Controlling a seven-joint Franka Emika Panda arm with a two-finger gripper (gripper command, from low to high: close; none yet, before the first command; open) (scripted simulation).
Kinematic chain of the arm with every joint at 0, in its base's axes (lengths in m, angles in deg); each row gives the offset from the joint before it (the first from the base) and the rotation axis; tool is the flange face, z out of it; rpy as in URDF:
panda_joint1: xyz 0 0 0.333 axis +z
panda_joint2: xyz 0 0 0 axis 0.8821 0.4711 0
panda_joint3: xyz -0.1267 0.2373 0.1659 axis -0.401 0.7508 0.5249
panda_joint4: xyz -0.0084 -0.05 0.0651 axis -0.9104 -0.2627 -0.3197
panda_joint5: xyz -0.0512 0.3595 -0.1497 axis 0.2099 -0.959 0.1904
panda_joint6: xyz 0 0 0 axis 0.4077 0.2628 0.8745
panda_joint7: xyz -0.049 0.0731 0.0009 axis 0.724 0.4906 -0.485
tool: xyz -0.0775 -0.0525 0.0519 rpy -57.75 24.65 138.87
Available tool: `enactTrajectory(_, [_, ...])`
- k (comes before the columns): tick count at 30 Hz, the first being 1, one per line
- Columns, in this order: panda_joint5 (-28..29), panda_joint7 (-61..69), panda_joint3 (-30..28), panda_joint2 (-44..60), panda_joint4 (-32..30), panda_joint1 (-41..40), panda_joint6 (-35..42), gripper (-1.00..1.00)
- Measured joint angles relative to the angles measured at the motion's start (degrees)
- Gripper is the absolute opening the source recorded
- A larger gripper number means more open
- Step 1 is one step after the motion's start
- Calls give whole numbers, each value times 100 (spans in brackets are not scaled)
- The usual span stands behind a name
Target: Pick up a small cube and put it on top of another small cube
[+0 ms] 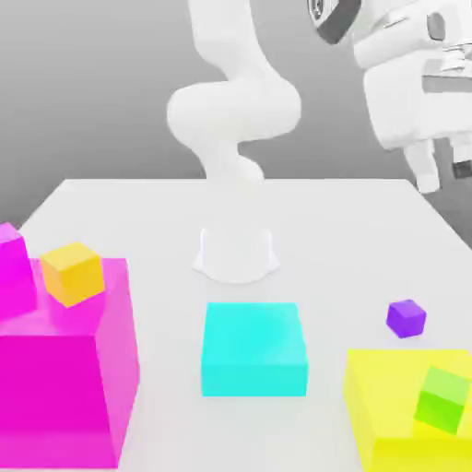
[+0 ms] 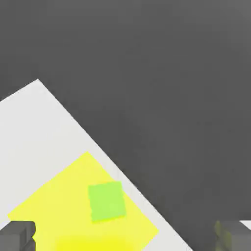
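Observation:
The small cube point(image 1: 406, 318), tiny and violet-purple, lies alone on the white table point(image 1: 350, 230) at the exterior view's right, just behind a yellow block point(image 1: 396, 415). An orange small cube point(image 1: 72, 273) rests on top of a big magenta block point(image 1: 64, 378) at the left. A green small cube point(image 1: 442, 399) sits on the yellow block; the hand view looks down on this green cube point(image 2: 106, 201) and the yellow block point(image 2: 59, 206). My gripper point(image 1: 444, 173) hangs high above the table's right side, open, with nothing between its fingers. Its two fingertips point(image 2: 17, 235) stand wide apart in the hand view.
A flat cyan block point(image 1: 254, 348) lies in the middle front of the table. A second magenta block point(image 1: 11, 267) stands at the far left edge. The arm's white base point(image 1: 236, 253) is mounted behind the cyan block. The table edge point(image 2: 73, 120) runs close past the yellow block.

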Motion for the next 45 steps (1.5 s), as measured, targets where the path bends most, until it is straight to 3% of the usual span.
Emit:
enactTrajectory(8, [12,1301,517,1190,-753,925,-816,0])
enactTrajectory(13, [552,1739,834,1934,-1230,1484,-1337,0])
enactTrajectory(18, [1474,1336,430,2886,-1221,1809,-2060,0])
enactTrajectory(21, [1713,1149,9,3504,-1103,2176,-2556,0])
enactTrajectory(22, [1735,1126,-67,3634,-1078,2249,-2662,-100])
enactTrajectory(28, [1784,1086,-92,3699,-1064,2265,-2703,-100])
enactTrajectory(32, [1563,1275,209,3126,-1179,2012,-2246,-100])
enactTrajectory(36, [935,1744,462,2316,-1329,1880,-1593,-100])
enactTrajectory(39, [707,2319,159,1850,-1040,1406,-907,-100])
enactTrajectory(45, [854,3289,-760,1071,-233,314,557,-100])
